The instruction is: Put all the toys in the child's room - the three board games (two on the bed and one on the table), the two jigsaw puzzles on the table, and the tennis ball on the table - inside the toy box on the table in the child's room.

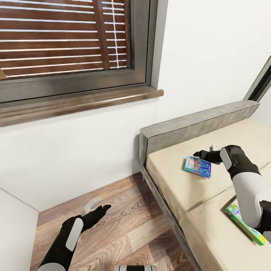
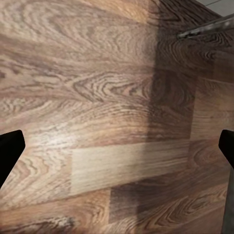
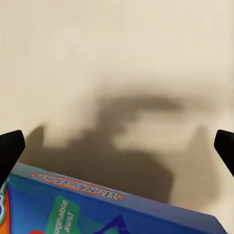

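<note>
Head view shows the bed (image 1: 177,180) beside a white wall, under a window with brown blinds (image 1: 64,34). A blue board game (image 1: 197,166) with cartoon art lies flat on the beige mattress, near the headboard (image 1: 195,126). The right gripper (image 1: 198,154) hangs just above the far edge of that box, but from here I cannot tell if its fingers are wide or narrow. A second board game (image 1: 244,222), with green edges, lies lower on the bed, partly hidden by the right arm. The left gripper (image 1: 102,209) hangs over the wooden floor (image 1: 124,226), well apart from the bed. Left wrist view looks down at the floor; two dark fingers (image 2: 9,151) sit at the far sides of the picture, so they are spread wide and hold nothing. Right wrist view looks down at the mattress (image 3: 117,58) and one edge of the blue board game (image 3: 97,204). The fingers (image 3: 9,148) are spread wide, with nothing between them. I think the box is light, stiff and a bit slippery, so pinching it across a thin edge seems best. Orange writing on its side is upside down but reads "Balderdash"; a green label seems to end in "ughable".
</note>
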`<state>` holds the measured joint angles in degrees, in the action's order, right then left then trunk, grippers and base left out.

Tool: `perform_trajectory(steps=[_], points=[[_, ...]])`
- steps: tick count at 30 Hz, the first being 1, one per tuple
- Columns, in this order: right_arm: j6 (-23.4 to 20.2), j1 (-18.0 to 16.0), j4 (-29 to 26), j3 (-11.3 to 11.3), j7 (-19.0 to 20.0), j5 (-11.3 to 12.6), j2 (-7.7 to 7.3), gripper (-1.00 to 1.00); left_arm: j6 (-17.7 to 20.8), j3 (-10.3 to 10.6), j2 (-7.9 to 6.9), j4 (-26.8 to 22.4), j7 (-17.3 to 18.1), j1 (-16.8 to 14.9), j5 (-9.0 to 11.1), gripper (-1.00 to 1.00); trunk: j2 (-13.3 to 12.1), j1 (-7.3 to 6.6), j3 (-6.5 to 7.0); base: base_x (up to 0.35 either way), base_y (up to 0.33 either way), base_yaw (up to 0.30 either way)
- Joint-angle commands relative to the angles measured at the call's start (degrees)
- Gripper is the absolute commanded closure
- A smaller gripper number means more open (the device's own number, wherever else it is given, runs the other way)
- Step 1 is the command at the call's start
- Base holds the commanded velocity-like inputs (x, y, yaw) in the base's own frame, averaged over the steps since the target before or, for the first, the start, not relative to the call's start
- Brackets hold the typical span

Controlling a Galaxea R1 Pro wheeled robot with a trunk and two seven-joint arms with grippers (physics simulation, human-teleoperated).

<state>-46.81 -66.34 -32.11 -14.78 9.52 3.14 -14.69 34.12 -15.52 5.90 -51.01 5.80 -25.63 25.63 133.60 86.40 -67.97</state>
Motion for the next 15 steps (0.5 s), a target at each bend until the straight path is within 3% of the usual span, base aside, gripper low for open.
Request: perform_trajectory(steps=[1, 15], points=[[-0.3, 0.2, 2.0, -0.1, 0.0, 0.3, -0.01, -1.00, 0.4, -0.3, 0.08, -0.1, 0.2, 0.0, 0.0, -1.00, 0.0, 0.00, -0.07, 0.000, 0.000, 0.000], [-2.2, 0.9, 1.7, 0.1, 0.3, 0.4, -0.08, -1.00, 0.4, -0.3, 0.08, -0.1, 0.2, 0.0, 0.0, -1.00, 0.0, 0.00, -0.13, 0.000, 0.000, 0.000]])
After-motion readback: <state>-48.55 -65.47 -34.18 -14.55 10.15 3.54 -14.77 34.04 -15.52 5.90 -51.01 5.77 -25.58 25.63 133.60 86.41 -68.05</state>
